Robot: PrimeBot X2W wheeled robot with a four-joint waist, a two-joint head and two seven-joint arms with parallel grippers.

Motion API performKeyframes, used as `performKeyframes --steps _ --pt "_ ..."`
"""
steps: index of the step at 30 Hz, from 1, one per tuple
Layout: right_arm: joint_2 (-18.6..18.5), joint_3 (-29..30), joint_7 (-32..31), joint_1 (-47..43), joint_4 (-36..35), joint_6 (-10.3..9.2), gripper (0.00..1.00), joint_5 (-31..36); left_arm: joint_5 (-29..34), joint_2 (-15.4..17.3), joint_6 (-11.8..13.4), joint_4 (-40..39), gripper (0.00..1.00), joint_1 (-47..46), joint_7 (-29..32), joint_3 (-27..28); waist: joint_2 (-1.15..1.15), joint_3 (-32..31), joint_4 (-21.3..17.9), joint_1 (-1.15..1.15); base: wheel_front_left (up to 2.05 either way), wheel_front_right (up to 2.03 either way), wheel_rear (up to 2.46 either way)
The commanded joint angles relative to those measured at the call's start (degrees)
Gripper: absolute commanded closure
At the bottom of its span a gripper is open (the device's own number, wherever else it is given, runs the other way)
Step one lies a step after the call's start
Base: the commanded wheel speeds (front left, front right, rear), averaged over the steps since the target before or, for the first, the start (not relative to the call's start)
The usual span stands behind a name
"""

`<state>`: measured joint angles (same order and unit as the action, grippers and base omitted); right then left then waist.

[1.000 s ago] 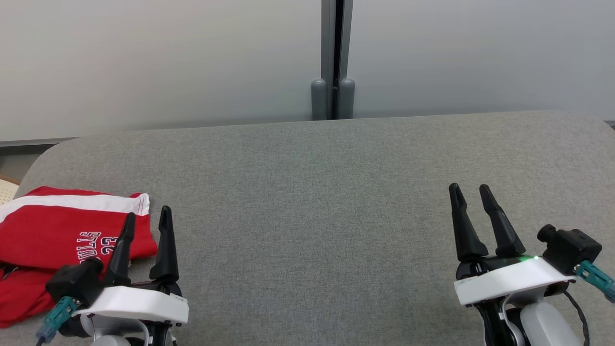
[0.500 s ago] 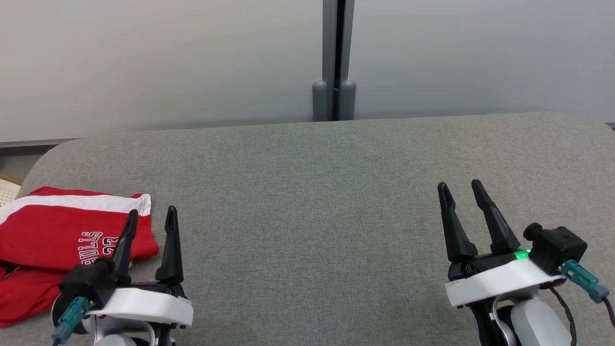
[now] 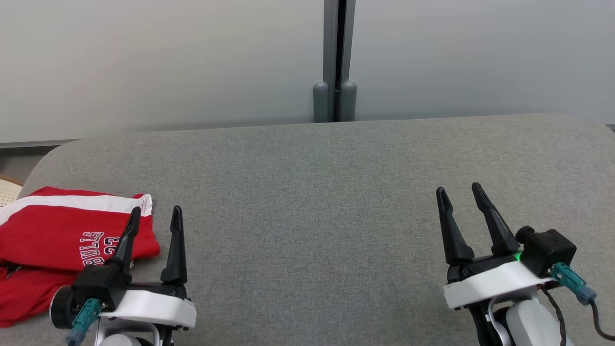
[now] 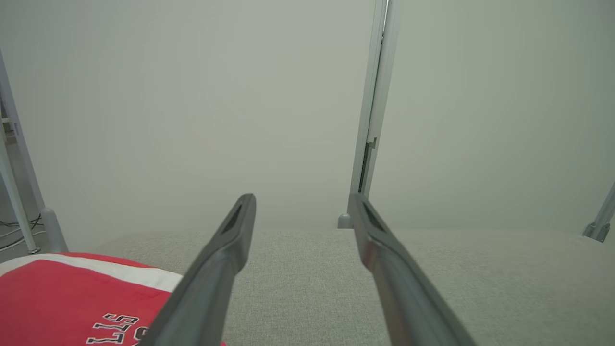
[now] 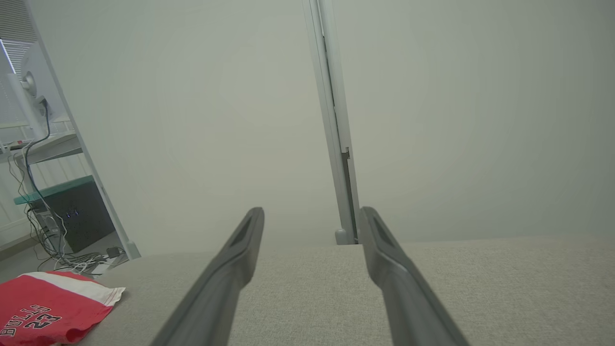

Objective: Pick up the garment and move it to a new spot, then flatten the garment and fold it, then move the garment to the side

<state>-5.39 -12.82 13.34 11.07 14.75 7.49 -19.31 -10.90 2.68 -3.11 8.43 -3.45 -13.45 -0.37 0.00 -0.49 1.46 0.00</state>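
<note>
**Both grippers empty, jersey lying at the desk's left edge**

Nearest to me, my left gripper [image 3: 156, 209] hung low over the desk's [image 3: 307, 192] near-left part with its two fingers spread apart and nothing between them. My right gripper [image 3: 458, 188] stood well apart from it over the near-right part, equally spread and empty. Each wrist view looked out between parted fingers, left gripper [image 4: 301, 199] and right gripper [image 5: 312, 211], over bare grey cloth.

Just beyond and outboard of my left fingers lay the garment [image 3: 57, 235], a red jersey with a white band and dark lettering. It sat in layers against the desk's left edge near the near-left corner, one white-trimmed corner pointing toward the middle. In the head view my left finger crossed its right edge; I could not tell whether it touched.

I judged the garment light, limp and unbreakable. It would sag and slide apart if lifted by one layer. I reckoned the safest hold was a pinch through all layers at the white-trimmed corner [image 4: 158, 281] or along the folded right edge, with a second pinch further along to keep it flat.

Compared with a second earlier, both grippers had drawn slightly inward, their fingers as wide as before. The whole head view had crept a little sideways, so the camera had moved. The garment itself had not shifted. Beyond the desk's far edge stood a pale wall.
</note>
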Motion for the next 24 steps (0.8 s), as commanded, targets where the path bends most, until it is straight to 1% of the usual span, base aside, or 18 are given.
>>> performKeyframes --steps 1,15,24 --pt "-0.12 0.04 0.53 0.81 0.20 0.01 0.00 1.15 1.13 0.29 0.28 -0.15 0.00 -0.76 -0.37 -0.03 0.00 0.00 0.01 0.00 0.00 0.00 0.00" --pt "0.46 -0.23 2.01 1.40 2.03 0.00 0.00 6.02 6.04 0.34 0.57 0.22 0.00 -0.88 -1.82 -0.22 0.00 0.15 0.03 0.00 0.00 0.00 0.00" --pt "1.07 2.15 1.97 1.27 2.80 0.00 0.00 6.50 4.87 0.33 0.49 0.66 0.00 -0.77 -1.72 -0.17 0.00 0.30 0.08 0.00 0.00 0.00 0.00"
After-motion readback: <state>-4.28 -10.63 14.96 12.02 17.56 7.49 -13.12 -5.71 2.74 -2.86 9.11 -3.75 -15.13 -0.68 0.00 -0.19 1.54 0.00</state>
